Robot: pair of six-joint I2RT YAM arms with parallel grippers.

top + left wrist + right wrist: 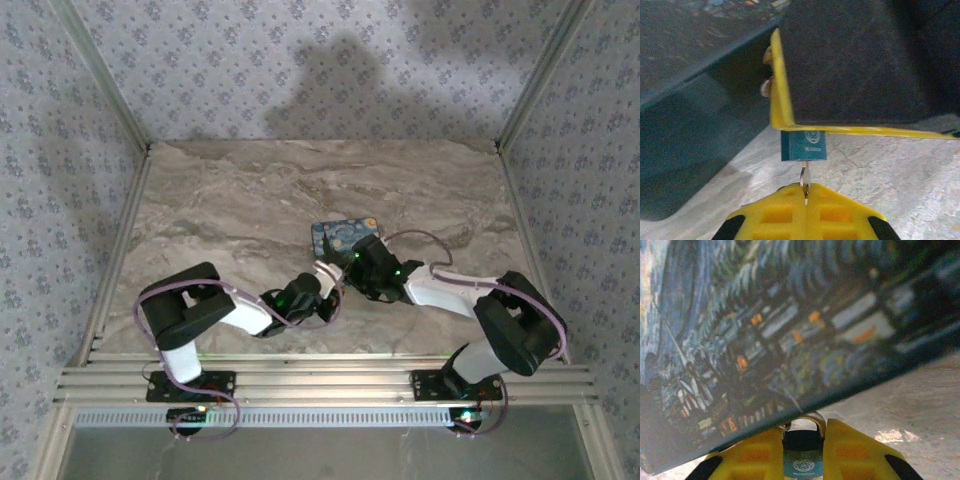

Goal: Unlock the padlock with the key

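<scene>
The padlock (803, 145) is a small teal block with a round logo, and its shackle (812, 421) hooks into the edge of a starry-night printed box (765, 330). My right gripper (803, 440) is shut on the padlock (803, 466), one yellow finger on each side of its body. A slim silvery key (805, 176) points up at the padlock's underside with its tip touching it. My left gripper (806, 192) is shut on the key's lower end. In the top view the left gripper (325, 275) and the right gripper (348, 262) meet at the box's near edge.
The starry-night box (340, 232) lies near the middle of the marble table (230, 200). Metal frame posts and patterned walls (60, 150) close in the left, right and back. Open tabletop lies to the left, right and behind the box.
</scene>
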